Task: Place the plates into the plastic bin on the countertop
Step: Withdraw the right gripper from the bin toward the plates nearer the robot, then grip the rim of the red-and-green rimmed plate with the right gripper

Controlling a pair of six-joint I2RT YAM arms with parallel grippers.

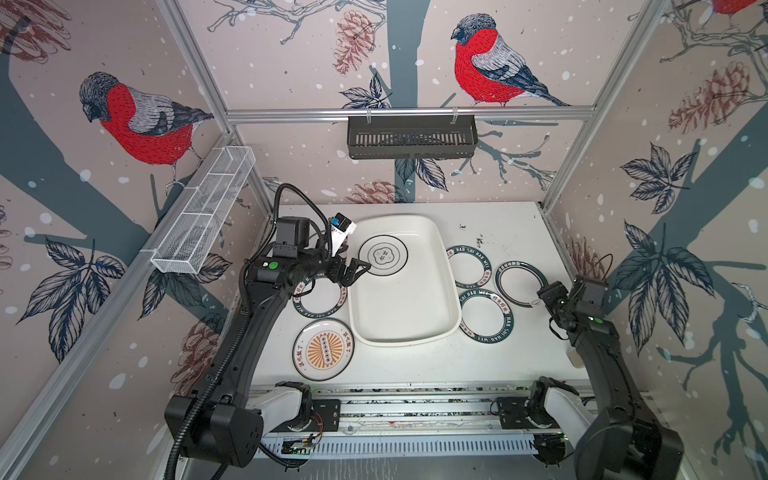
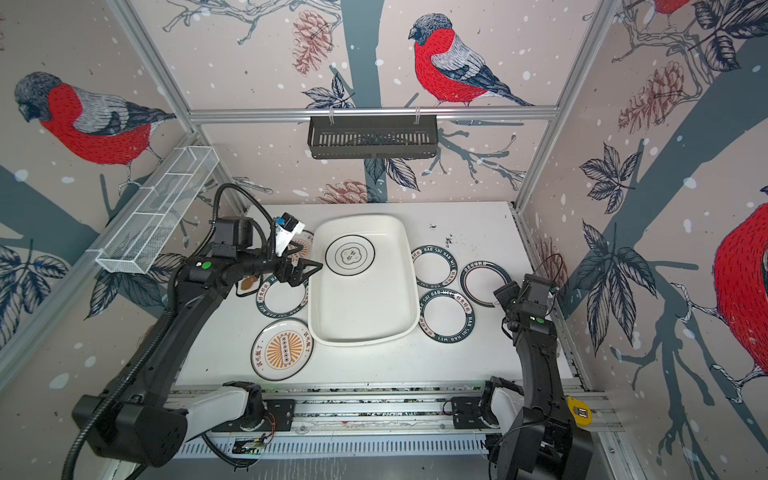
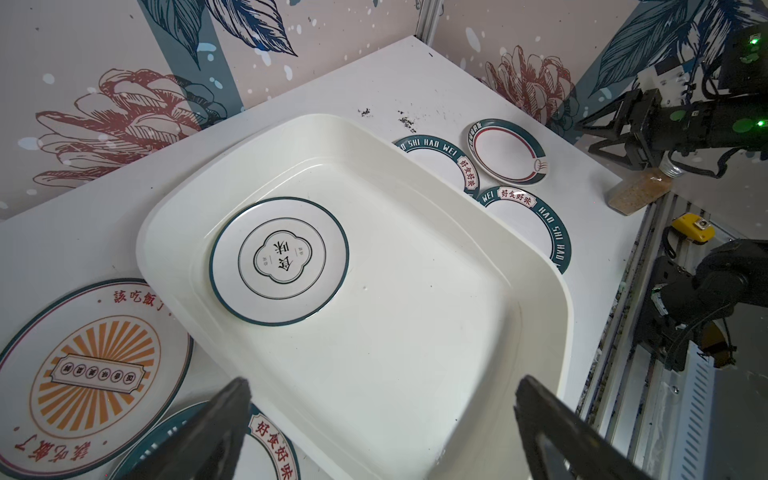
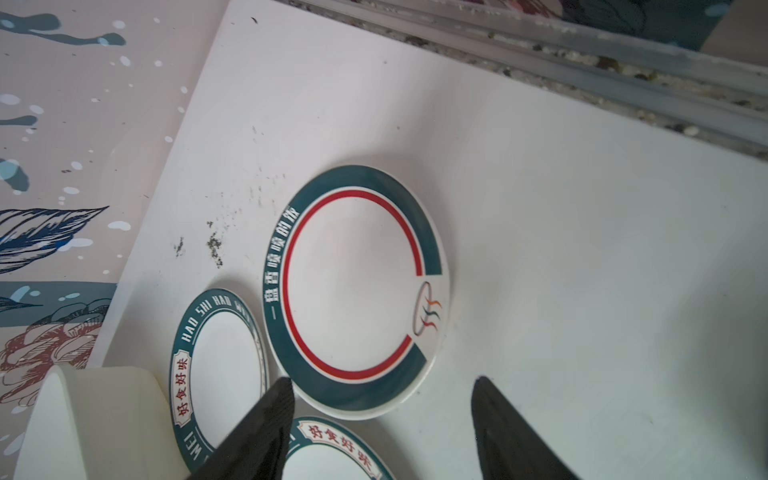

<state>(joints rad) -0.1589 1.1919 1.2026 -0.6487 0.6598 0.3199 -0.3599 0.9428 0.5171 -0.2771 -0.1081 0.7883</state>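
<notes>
The white plastic bin [image 1: 401, 311] [image 3: 415, 332] lies mid-countertop and holds one black-ringed plate [image 1: 382, 254] [image 3: 278, 259]. My left gripper [image 1: 355, 272] [image 3: 382, 399] hangs open and empty over the bin's left rim. Left of the bin lie a green-rimmed plate [image 1: 320, 297] and an orange sunburst plate [image 1: 323, 349]; another sunburst plate [image 2: 301, 245] peeks from behind the left wrist. Right of the bin lie two green lettered plates [image 1: 468, 266] [image 1: 486, 315] and a green-and-red-ringed plate [image 1: 517, 282] [image 4: 353, 291]. My right gripper [image 1: 542, 296] [image 4: 382, 382] is open well above the table, by that plate's right side.
A black slotted rack [image 1: 411, 137] hangs on the back wall and a white wire basket [image 1: 203, 216] on the left wall. Dirt specks [image 1: 478, 239] lie behind the right-hand plates. A small bottle [image 3: 640, 191] lies at the countertop's right edge. An aluminium rail [image 1: 415, 399] runs along the front.
</notes>
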